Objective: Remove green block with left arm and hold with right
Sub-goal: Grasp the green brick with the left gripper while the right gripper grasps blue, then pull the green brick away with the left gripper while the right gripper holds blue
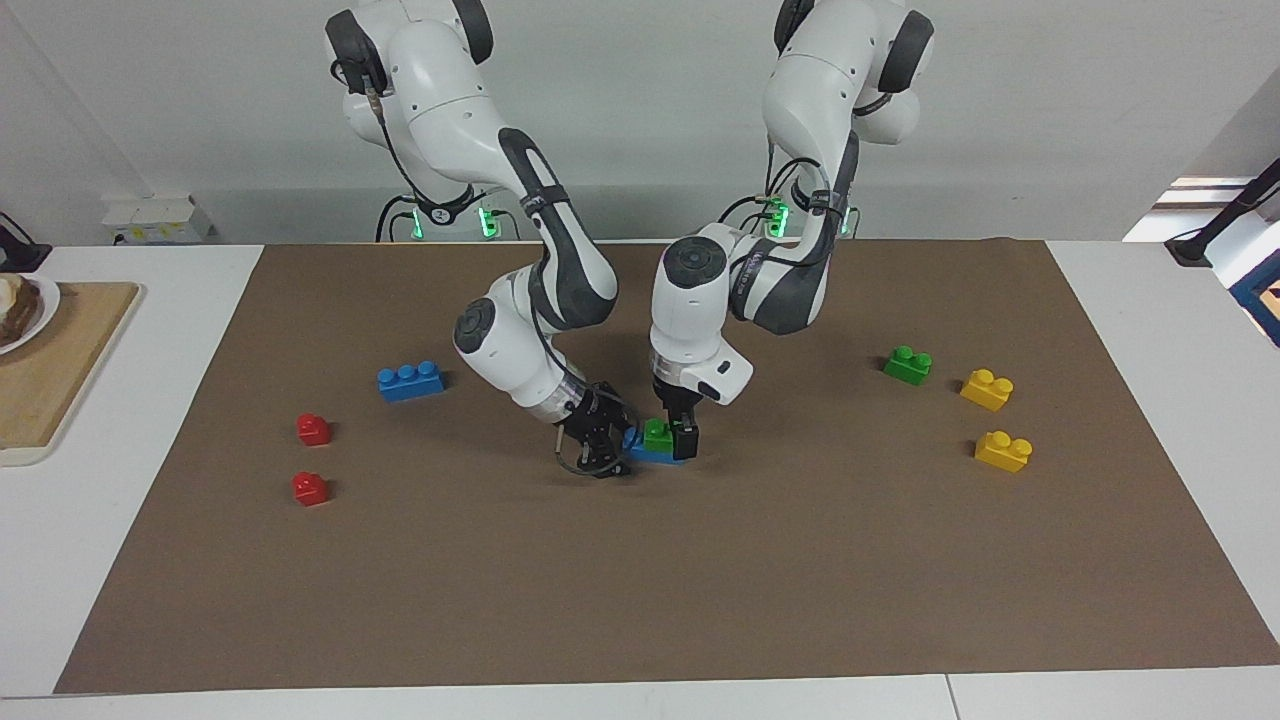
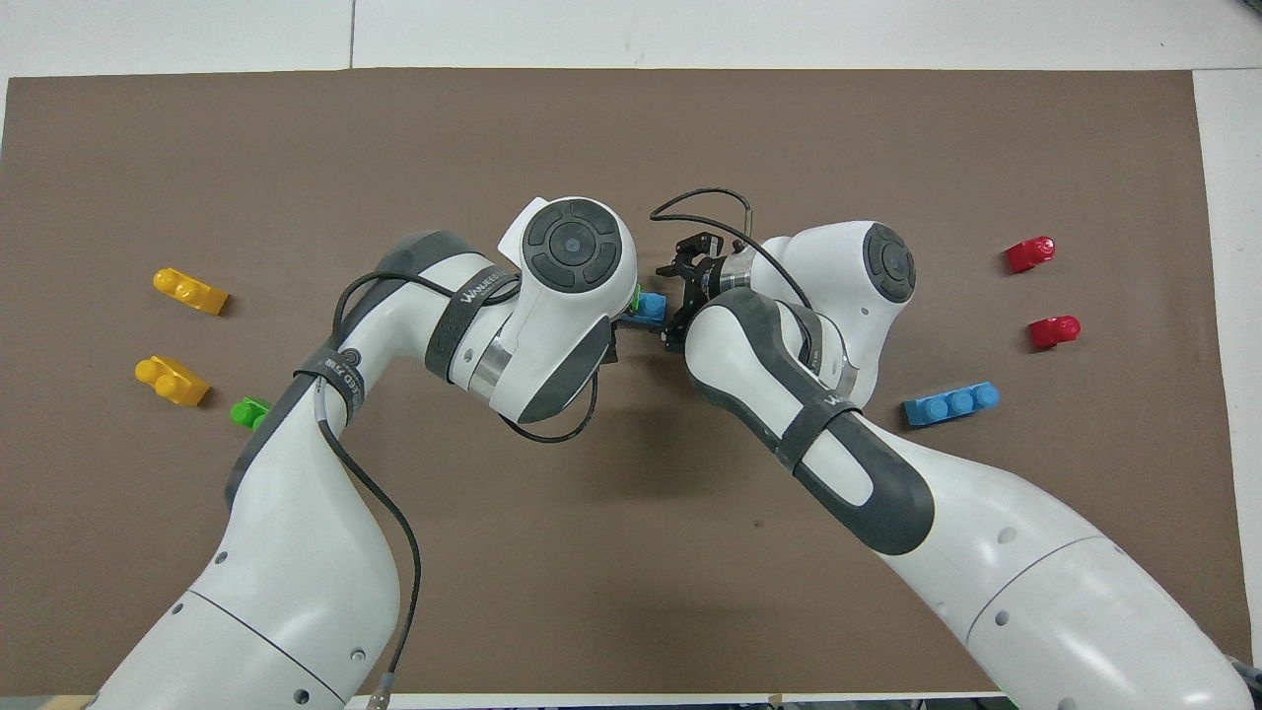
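A small green block (image 1: pixel 657 433) sits on a blue block (image 1: pixel 648 455) in the middle of the brown mat; a sliver of the green block (image 2: pixel 636 296) and the blue block (image 2: pixel 651 312) show in the overhead view. My left gripper (image 1: pixel 670 440) comes straight down and is open above the green block, one black finger (image 1: pixel 685 441) showing beside it. My right gripper (image 1: pixel 605 452) is low at the mat, closing on the blue block's end toward the right arm's end of the table; it also shows from above (image 2: pixel 678 304).
A second green block (image 1: pixel 908 365) and two yellow blocks (image 1: pixel 987 389) (image 1: pixel 1003 451) lie toward the left arm's end. A long blue block (image 1: pixel 411 381) and two red blocks (image 1: pixel 313 429) (image 1: pixel 310 489) lie toward the right arm's end. A wooden board (image 1: pixel 60 370) lies off the mat.
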Controlling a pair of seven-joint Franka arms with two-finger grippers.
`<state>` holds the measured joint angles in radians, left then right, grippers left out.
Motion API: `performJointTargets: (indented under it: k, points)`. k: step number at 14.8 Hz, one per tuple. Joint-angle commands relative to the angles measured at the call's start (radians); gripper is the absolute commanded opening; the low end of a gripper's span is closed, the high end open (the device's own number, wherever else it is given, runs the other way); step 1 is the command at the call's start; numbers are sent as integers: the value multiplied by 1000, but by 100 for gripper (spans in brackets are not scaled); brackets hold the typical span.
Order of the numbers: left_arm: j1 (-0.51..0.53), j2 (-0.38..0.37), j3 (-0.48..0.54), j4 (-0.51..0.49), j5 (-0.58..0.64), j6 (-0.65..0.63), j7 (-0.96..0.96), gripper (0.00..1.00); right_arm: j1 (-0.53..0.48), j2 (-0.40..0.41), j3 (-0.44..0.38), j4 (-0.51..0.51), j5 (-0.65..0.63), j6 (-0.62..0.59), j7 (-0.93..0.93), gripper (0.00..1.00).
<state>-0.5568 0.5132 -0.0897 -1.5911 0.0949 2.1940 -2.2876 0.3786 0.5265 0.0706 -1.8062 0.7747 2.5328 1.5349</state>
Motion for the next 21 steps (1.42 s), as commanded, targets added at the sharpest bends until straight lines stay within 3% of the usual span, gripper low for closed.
performJointTargets:
  k: [1, 3, 5, 8, 12, 13, 15, 21]
  points:
    - [-12, -19, 13, -29, 19, 20, -21, 100, 28, -2, 0, -18, 26, 49, -19, 27]
    - [-12, -18, 13, -29, 19, 21, -21, 100, 29, -2, 0, -21, 23, 58, -41, 0]
    - [-12, -19, 13, -30, 19, 21, -21, 100, 46, -5, 0, -44, 24, 67, -146, 0]
    - [-12, -25, 13, -41, 19, 21, -21, 99, 39, -5, 2, -47, 32, 81, -127, 0]
    - [-5, -27, 15, -36, 20, 4, -12, 59, 37, -5, 0, -50, 34, 84, -118, 0]
    - [-5, -27, 15, -36, 19, 3, -10, 31, 37, -5, 1, -50, 32, 84, -116, 0]
    - [-3, -35, 15, -36, 19, 3, -6, 0, 37, -5, 2, -50, 34, 84, -116, 0]
    - [63, -159, 10, -43, 16, -100, 34, 0, 42, -5, 0, -51, 32, 90, -116, 0]
